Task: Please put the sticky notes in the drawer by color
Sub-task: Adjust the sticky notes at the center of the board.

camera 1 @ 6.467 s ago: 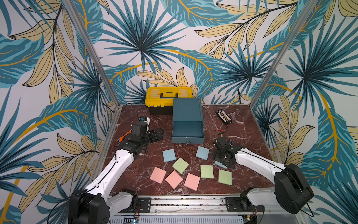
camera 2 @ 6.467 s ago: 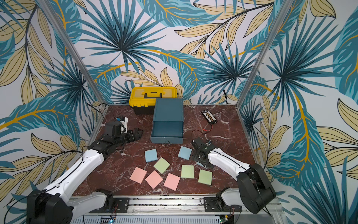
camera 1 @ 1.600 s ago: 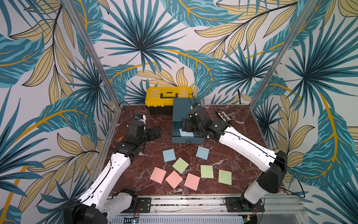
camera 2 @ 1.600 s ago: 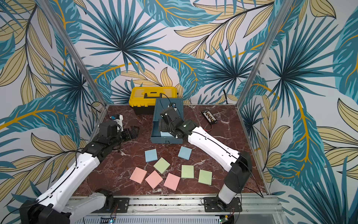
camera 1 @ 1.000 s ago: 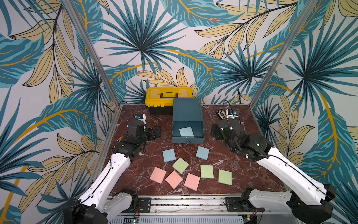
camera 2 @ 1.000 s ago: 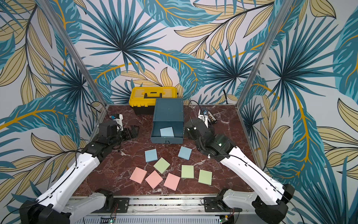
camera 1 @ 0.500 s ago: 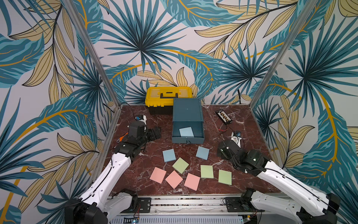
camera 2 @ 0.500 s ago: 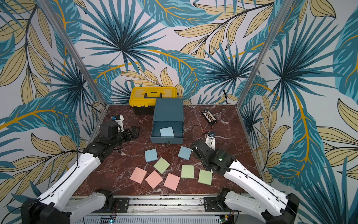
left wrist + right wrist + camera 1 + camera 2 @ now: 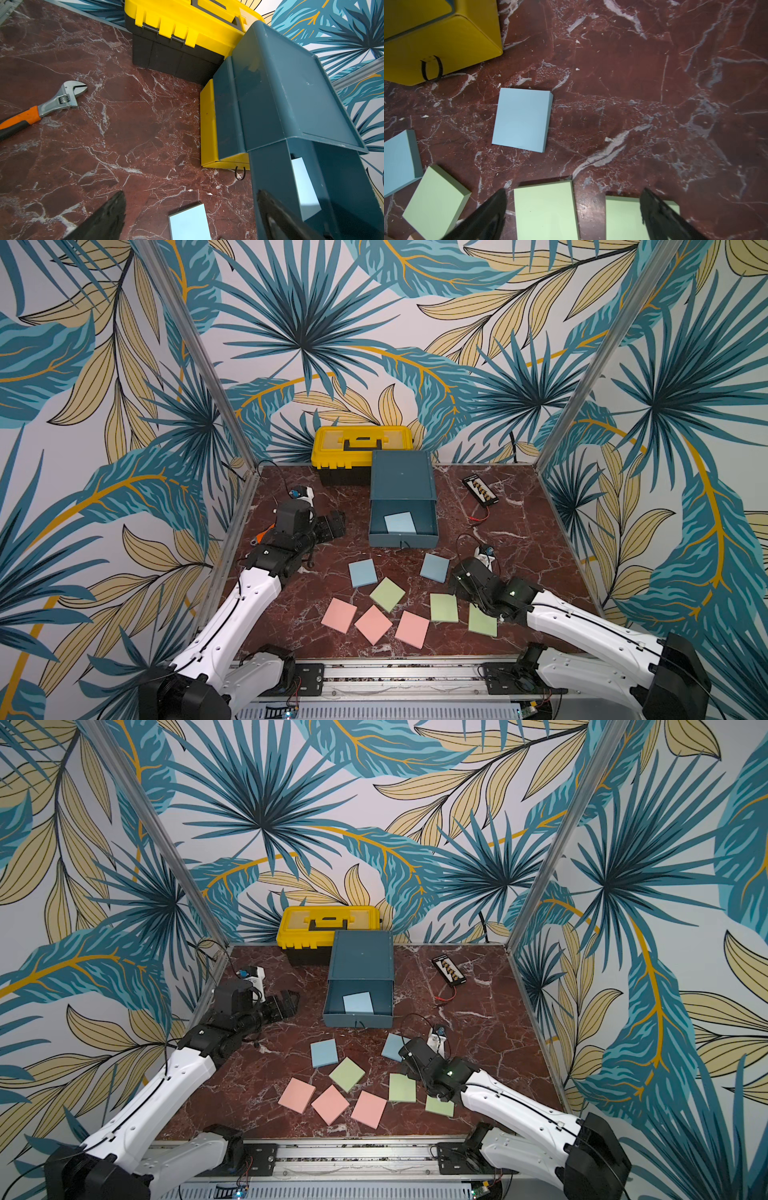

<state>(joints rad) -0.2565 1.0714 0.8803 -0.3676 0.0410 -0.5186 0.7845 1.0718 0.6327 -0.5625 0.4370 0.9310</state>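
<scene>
The drawer [image 9: 402, 477] is a teal cabinet at the back middle. Its top drawer is pulled out, with one light blue sticky note [image 9: 400, 522] lying inside. On the table lie two blue sticky notes [image 9: 363, 572] [image 9: 434, 567], three green ones [image 9: 387, 594] [image 9: 444, 607] [image 9: 482, 620] and three pink ones [image 9: 338, 615] [image 9: 373, 624] [image 9: 412, 629]. My right gripper [image 9: 573, 191] hangs open and empty over two green pads [image 9: 546, 212] [image 9: 623, 218], beside a blue pad [image 9: 521, 119]. Left of the cabinet, my left gripper [image 9: 334, 524] is open and empty.
A yellow toolbox [image 9: 361, 443] stands behind the cabinet on its left. An orange-handled wrench [image 9: 41, 106] lies by the left arm. A black terminal strip with red wires [image 9: 480, 491] sits at the back right. The lower yellow drawer [image 9: 436, 41] shows a black loop pull.
My right arm has swung back from beside the drawer to the near right and lowered over the green pads, its jaws widening slightly. The left arm has hardly moved.
</scene>
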